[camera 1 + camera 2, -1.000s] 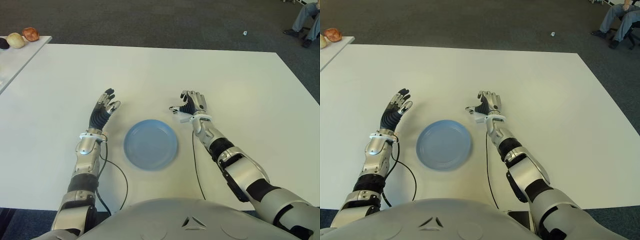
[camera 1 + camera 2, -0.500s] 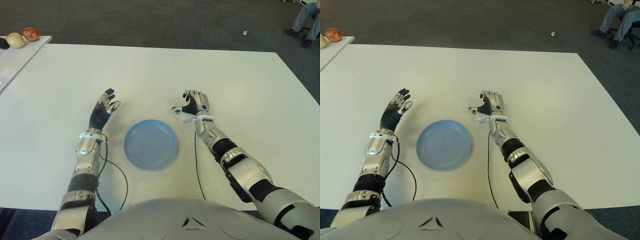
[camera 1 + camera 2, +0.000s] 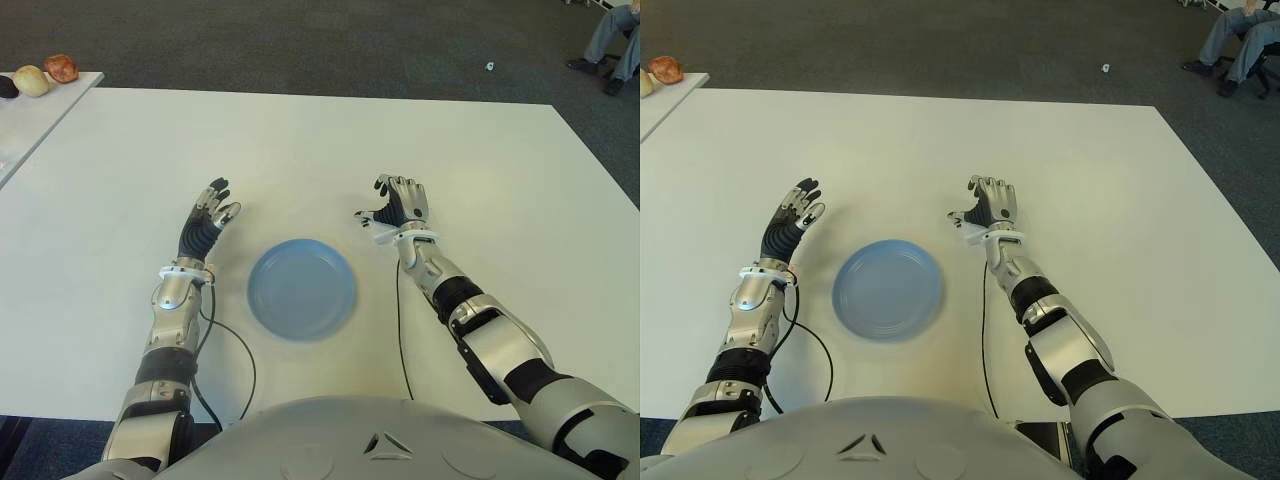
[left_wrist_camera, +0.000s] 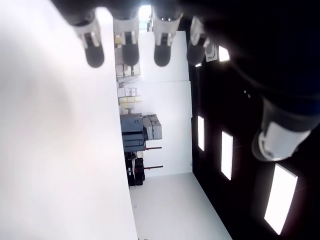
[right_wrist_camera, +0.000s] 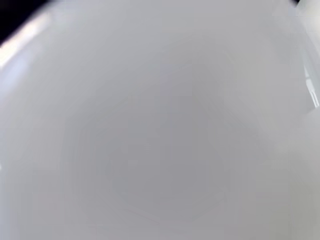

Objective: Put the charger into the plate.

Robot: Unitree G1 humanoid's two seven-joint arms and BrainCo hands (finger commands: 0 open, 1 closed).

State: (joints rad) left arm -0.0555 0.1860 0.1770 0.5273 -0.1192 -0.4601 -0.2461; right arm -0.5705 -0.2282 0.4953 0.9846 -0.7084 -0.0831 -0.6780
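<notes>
- The blue plate [image 3: 301,288] sits empty on the white table [image 3: 480,160], near the robot's edge.
- The right hand [image 3: 398,208] is at the plate's 2 o'clock, well clear of its rim, fingers curled around the white charger [image 3: 381,233], which shows just under the palm.
- The right wrist view is filled by a blank white surface.
- The left hand [image 3: 207,217] shows at the plate's 10 o'clock, fingers straight and spread, holding nothing.
- Round objects [image 3: 32,80] lie on a side table [image 3: 30,125] at the far left; a person's legs [image 3: 612,40] show at the far right.
</notes>
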